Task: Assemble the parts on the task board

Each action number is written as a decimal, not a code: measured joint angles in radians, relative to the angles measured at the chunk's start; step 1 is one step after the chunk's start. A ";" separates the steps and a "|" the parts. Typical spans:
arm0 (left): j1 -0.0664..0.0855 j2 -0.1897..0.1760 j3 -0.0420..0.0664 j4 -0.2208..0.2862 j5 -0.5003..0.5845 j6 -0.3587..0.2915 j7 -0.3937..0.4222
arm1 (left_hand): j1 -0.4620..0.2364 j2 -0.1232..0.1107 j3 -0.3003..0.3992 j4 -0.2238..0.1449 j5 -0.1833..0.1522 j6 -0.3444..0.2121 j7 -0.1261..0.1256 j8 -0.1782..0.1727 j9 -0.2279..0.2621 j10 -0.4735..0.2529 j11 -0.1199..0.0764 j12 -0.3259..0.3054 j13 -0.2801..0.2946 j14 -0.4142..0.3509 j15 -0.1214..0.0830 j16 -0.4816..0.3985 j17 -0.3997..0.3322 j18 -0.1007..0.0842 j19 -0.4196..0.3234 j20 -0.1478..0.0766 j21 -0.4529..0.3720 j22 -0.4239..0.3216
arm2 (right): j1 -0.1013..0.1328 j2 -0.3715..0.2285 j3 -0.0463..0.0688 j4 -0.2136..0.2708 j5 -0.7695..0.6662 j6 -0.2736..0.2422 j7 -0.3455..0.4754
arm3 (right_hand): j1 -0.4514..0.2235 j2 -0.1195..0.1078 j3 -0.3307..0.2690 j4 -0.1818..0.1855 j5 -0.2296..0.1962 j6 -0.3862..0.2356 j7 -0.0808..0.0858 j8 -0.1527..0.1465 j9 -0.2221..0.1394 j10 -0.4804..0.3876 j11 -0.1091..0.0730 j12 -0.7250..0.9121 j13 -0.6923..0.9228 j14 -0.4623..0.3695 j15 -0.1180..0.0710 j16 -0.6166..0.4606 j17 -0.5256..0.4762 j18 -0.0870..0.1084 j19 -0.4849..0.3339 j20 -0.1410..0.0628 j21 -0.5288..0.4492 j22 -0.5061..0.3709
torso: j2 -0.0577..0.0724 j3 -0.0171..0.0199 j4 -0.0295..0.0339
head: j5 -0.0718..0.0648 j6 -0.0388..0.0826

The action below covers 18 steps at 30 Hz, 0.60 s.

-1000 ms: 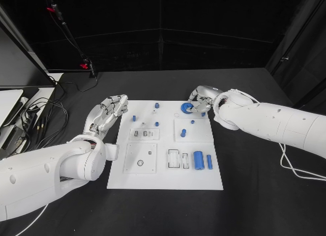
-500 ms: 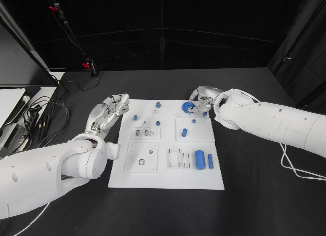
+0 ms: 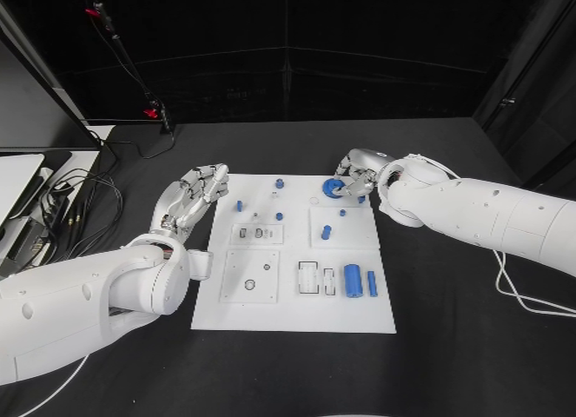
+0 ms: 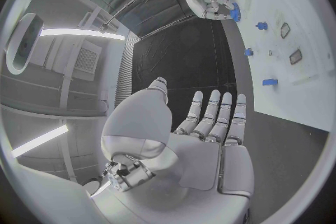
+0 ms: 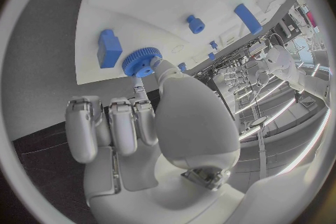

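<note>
Right hand (image 3: 358, 176) pinches the blue gear (image 3: 332, 188) at the board's (image 3: 294, 317) far corner: it should keep it level, seat it straight down; left hand (image 3: 194, 195) spread wide, idle.

Task board (image 3: 294, 317) matt white plastic; gear (image 5: 141, 61) blue plastic, ridged rim.

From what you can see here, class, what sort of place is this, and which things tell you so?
Most likely a robotics lab or test cell: a white task board with small blue parts sits on a black table, black curtains close it in, and loose cables lie beside it.
</note>
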 measured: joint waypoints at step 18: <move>0.000 0.001 0.000 -0.001 0.000 0.003 0.000 | 0.000 0.000 -0.003 0.003 0.004 0.000 0.000 0.000 0.000 0.000 0.000 0.000 0.000 0.000 0.000 0.000 0.001 0.000 0.000 0.000 0.004 0.000 | -0.004 -0.024 -0.002 0.030 0.046 -0.135 0.098 | -0.001 0.009 0.019 -0.014 0.009 0.021 0.021 -0.012 -0.007 0.000 0.000 0.000 0.000 0.000 0.000 0.000 0.000 0.000 0.000 0.000 0.000 0.000 | -0.002 -0.0013 0.0002 | 0.003 0.001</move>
